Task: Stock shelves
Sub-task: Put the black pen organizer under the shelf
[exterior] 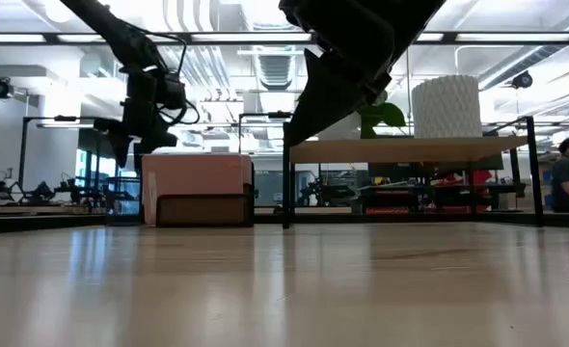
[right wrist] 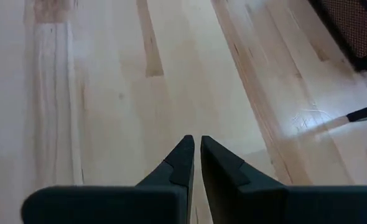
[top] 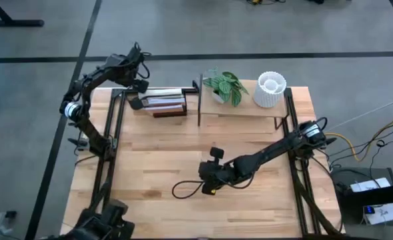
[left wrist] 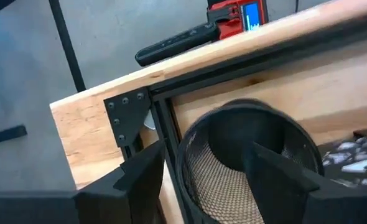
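Note:
The shelves point(top: 244, 112) stand at the table's far edge, right of the middle, with their pale board point(exterior: 410, 149) on thin black legs. On the board are a leafy plant point(top: 224, 87) and a white ribbed pot point(top: 270, 90). My left gripper point(top: 138, 101) is at the far left corner, open over a black mesh cup point(left wrist: 233, 180). One finger point(left wrist: 277, 174) shows over the cup's hollow and the other point(left wrist: 143, 177) outside its wall. My right gripper point(top: 206, 181) hovers shut over the bare middle of the table point(right wrist: 196, 142), holding nothing. My left gripper comes at the mesh cup from above, slanting, with the cup's wall point(left wrist: 182, 163) between its spread fingers. Whether either finger touches the wall I cannot tell, nor whether the cup stands on the table.
A stack of books point(top: 164, 105) lies left of the shelves, close to my left gripper. A black cable point(top: 183, 190) loops on the table beside my right gripper. Black frame rails point(top: 110, 133) run along the table's left and right sides. A red device point(left wrist: 236, 15) lies beyond the table's edge.

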{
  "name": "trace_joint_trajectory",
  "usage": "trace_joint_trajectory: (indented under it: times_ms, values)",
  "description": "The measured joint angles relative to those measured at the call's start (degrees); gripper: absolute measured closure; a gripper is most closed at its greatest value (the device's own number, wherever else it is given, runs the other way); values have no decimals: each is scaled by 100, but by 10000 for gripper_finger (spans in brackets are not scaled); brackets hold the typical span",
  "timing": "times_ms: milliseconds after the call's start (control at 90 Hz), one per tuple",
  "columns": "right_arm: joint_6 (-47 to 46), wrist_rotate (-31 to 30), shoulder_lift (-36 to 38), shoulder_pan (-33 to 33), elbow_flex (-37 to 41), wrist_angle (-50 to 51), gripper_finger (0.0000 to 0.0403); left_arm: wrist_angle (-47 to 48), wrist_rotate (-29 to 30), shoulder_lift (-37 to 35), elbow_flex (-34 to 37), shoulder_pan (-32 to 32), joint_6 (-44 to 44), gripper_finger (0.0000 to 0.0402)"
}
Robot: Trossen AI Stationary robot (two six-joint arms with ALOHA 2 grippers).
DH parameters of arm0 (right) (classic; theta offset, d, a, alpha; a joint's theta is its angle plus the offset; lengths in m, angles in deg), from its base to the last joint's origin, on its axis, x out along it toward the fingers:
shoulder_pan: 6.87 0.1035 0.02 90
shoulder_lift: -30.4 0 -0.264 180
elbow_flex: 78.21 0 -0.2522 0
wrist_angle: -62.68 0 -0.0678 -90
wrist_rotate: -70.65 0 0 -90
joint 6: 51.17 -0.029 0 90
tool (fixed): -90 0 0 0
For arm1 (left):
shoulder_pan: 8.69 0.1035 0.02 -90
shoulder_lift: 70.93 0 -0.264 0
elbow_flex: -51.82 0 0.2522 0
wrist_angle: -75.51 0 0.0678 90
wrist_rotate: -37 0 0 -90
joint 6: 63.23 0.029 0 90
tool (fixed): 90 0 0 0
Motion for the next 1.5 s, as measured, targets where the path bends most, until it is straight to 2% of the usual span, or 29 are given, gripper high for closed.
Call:
trace_joint_trajectory:
  times_ms: [333, 567, 811, 1100, 1500]
  values:
    - [22, -1, -2, 0, 2, -110, 391, 1, 196, -17, 174, -141, 266, 219]
    - [160, -4, -2, -13, 2, -140, 391, 31, -11, -35, 107, -189, -449, 234]
    - [264, -4, -2, -13, 2, -133, 391, -159, 146, -35, 135, -191, -920, 255]
    - [546, -4, -2, -15, 15, -252, 391, 293, 294, 199, 172, -327, -1290, 244]
    - [1087, 1, -2, -42, 15, -424, 391, 385, 284, 162, 210, -345, -1538, 229]
